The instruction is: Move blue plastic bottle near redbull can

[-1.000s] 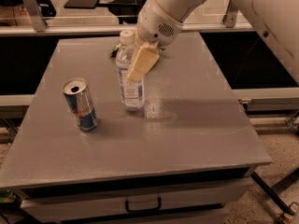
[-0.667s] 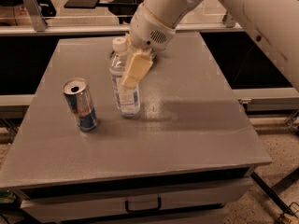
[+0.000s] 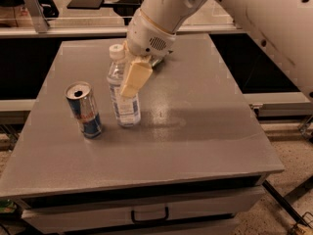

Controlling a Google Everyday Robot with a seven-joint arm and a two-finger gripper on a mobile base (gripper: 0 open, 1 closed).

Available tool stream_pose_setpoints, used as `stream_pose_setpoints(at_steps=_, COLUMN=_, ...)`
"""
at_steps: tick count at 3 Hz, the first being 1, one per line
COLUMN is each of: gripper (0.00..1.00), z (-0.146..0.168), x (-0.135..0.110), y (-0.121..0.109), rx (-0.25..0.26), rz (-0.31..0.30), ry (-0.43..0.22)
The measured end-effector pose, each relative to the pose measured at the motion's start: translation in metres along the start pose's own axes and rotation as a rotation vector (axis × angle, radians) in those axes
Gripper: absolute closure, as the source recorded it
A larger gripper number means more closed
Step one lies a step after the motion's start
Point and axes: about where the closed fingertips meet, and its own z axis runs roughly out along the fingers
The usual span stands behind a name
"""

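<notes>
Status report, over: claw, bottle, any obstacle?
Claw opening at blue plastic bottle. Bottle upright, close beside redbull can, not touching. Nothing between them.

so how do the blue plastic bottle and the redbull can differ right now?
The blue plastic bottle is taller and clear with a white cap; the redbull can is shorter, silver-and-blue metal. The hand is opening at the bottle's upper half; the can stands free. Both are upright, close together but not touching.

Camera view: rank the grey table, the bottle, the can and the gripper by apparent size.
1. Grey rectangular table.
2. Clear blue-labelled plastic bottle.
3. Slim silver-and-blue redbull can.
Cream gripper, jaws opening at the bottle's upper body: partly hidden, so unranked.
</notes>
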Motion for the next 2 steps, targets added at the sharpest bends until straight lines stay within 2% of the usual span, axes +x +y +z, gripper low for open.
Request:
stream_pose_setpoints(at_steps=1, gripper=0.10, z=0.0038, x=-0.0040, y=0.0030, rx=0.001, rz=-0.014, ry=-0.009)
stream_pose_setpoints(at_steps=2, gripper=0.00, z=0.0046, x=-0.0054, y=0.0027, rx=0.002, rz=-0.016, ry=-0.010)
